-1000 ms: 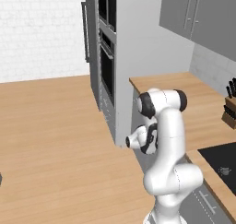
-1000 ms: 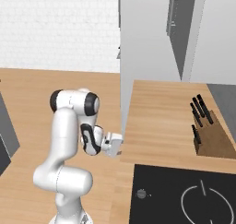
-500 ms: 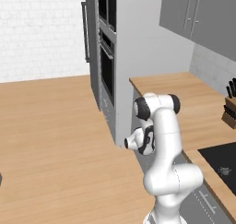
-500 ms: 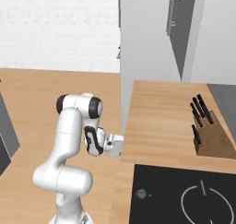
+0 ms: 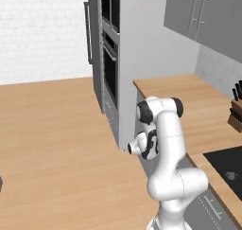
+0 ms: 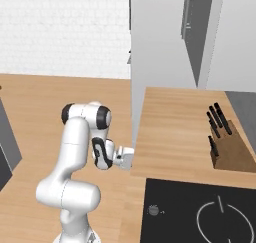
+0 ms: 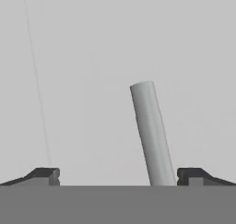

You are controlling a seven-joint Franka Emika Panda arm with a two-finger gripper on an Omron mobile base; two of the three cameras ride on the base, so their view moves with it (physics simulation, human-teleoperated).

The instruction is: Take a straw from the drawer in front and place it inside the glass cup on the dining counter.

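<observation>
**Gripper spread wide at a grey panel front, bar handle between the fingertips**

Hand view: the gripper (image 7: 118,177) is spread wide, its two dark fingertips (image 7: 44,176) far apart at the lower left and lower right, nothing clamped between them. A grey metal bar handle (image 7: 151,133) rises tilted from the bottom edge, just inside the right tip and apart from the left one. Whether the right tip touches the bar cannot be told. Behind it is a flat pale grey panel, presumably the drawer (image 7: 92,57) front, with one thin seam line running down its left part.

Left base view: the gripper (image 5: 132,147) is held low, beside the arm's folded elbow, pointing at the grey front below the wall counter (image 5: 189,94), near the corner of the tall grey oven column (image 5: 118,58). From this angle the finger spacing cannot be read.

Right base view: the hand (image 6: 125,158) reaches level toward the edge of the counter (image 6: 175,132), its tip hidden below the wooden top.

Surroundings: a knife block (image 6: 227,147) stands on the wall counter to the right, and the black cooktop (image 6: 200,212) lies nearer the base. Grey wall cabinets (image 5: 203,16) hang above. A light wood floor (image 5: 52,148) stretches left to a white brick wall (image 5: 42,30).

Straw, glass cup and dining counter: not located in these frames.
</observation>
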